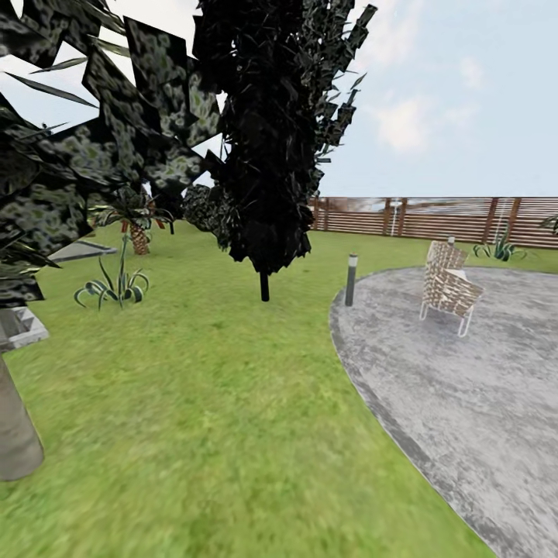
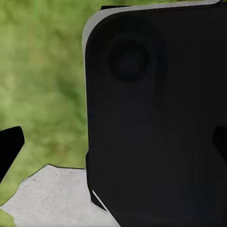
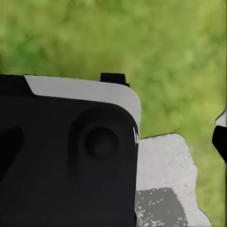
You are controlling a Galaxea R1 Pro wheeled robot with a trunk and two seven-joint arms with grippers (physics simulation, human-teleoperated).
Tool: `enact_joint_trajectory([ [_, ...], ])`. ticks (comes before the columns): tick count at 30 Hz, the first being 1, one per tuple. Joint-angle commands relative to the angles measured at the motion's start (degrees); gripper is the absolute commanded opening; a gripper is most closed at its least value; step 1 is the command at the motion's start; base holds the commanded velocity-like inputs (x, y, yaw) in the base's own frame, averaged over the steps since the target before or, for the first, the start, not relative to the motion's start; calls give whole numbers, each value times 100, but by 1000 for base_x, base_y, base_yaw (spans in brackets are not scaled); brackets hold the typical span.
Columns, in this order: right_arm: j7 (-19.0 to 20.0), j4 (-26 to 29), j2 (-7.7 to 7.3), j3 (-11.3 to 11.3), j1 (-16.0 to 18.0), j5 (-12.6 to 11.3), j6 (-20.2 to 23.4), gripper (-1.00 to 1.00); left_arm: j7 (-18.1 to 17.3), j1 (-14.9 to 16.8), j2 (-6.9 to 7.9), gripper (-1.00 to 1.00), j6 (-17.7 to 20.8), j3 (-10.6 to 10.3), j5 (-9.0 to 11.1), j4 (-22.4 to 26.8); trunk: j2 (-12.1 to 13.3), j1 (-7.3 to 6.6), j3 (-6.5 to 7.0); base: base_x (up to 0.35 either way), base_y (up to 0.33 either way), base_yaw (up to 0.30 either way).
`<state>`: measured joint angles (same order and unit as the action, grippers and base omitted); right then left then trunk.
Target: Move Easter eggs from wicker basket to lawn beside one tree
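Here the lawn (image 1: 209, 403) spreads wide and open from the black cone-shaped conifer (image 1: 267, 132), which stands on a thin dark stem in the middle distance. In front of the conifer the grass runs bare toward the camera, giving plenty of free room. To the right of the conifer a short dark post (image 1: 352, 279) stands at the curved edge of a grey paved patio (image 1: 465, 387); that edge sweeps from the post toward the near right corner. On the patio, further right of the post, sits a woven chair (image 1: 448, 285) on a pale frame. Behind the conifer and chair a brown slatted fence (image 1: 434, 217) closes the garden, with a spiky plant (image 1: 500, 248) at its foot.

Left of the conifer, a spiky green plant (image 1: 116, 287) grows in the grass, and beyond it a short palm (image 1: 138, 225) with a scaly trunk. Nearest of all, far left of the conifer, a pale grey trunk (image 1: 15, 434) of a tree rises from the grass, its dark mottled leaves hanging overhead.

In the left wrist view, a black robot body panel (image 2: 156, 123) sits over blurred grass and a pale stone (image 2: 52, 198), with a dark fingertip (image 2: 9, 144) of the left gripper at one side. The right wrist view shows a similar panel (image 3: 66, 156), grass and stone (image 3: 165, 179), and a dark fingertip (image 3: 220, 137) of the right gripper. Whether either gripper's fingers are apart or together I cannot tell.
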<state>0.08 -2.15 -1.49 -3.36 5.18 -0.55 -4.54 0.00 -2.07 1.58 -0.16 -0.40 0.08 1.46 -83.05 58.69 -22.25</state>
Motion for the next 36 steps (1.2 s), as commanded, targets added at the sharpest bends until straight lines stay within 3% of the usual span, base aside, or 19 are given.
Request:
enact_joint_trajectory([
  [1, 1, -23, 0, -33, 10, -6, -38, 100, 0, -4, 0, 100, -2, -4, 1, 12, -3, 4, -5, 342, 0, 229],
  [13, 1, -23, -6, -24, 10, -7, -45, 100, 0, -4, 0, 100, -2, -4, 1, 12, -3, 4, -5, 342, 0, 198],
  [36, 1, -23, -9, -33, 10, 9, -41, 100, 0, -4, 1, 100, -2, -4, 1, 12, -3, 4, -5, 342, 0, -55],
])
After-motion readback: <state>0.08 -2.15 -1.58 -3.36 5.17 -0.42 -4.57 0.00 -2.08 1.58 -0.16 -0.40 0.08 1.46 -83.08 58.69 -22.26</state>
